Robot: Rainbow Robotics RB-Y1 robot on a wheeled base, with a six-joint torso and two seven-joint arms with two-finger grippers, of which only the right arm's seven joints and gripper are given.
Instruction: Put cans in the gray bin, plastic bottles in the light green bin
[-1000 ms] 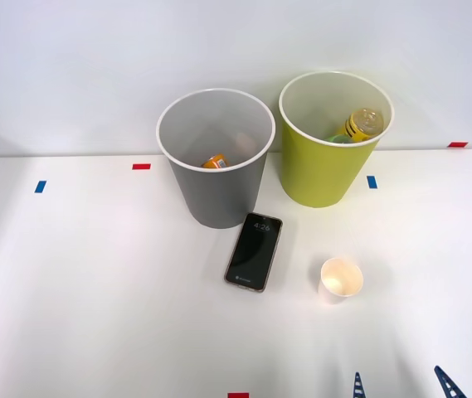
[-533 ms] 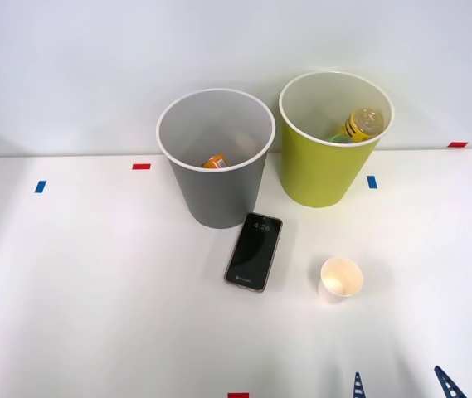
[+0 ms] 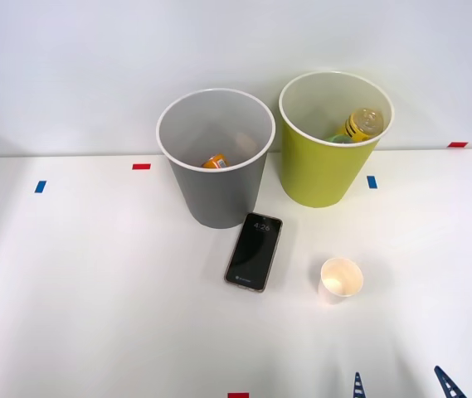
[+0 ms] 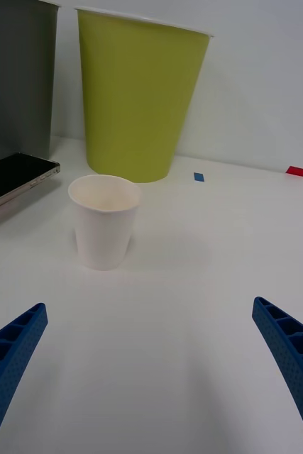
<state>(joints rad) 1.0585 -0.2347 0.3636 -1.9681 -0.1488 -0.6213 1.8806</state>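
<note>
The right claw (image 3: 400, 384) sits low at the near edge of the white table (image 3: 94, 290), its blue ribbed fingers (image 4: 293, 355) spread wide and pinching nothing; bare tabletop lies between them. Directly ahead of the claw, and closest to it, stands a small white paper cup (image 4: 103, 220), upright and open-mouthed; it stands between the claw and the bins. Beyond the cup rises the light green bin (image 4: 140, 99), upright on the table; in the front view a bottle with a yellow label (image 3: 360, 123) leans inside it, with a bit of a green bottle (image 3: 338, 138) beside it. Ahead and to the claw's left lies a black smartphone (image 3: 253, 250), flat with its screen lit, its far end just at the foot of the gray bin (image 3: 215, 157); an orange can (image 3: 215, 162) rests inside that bin, partly hidden by the rim. The two bins stand side by side, close but apart; small red and blue tape marks (image 3: 141, 166) dot the table around them; a pale wall (image 3: 94, 66) stands behind.
</note>
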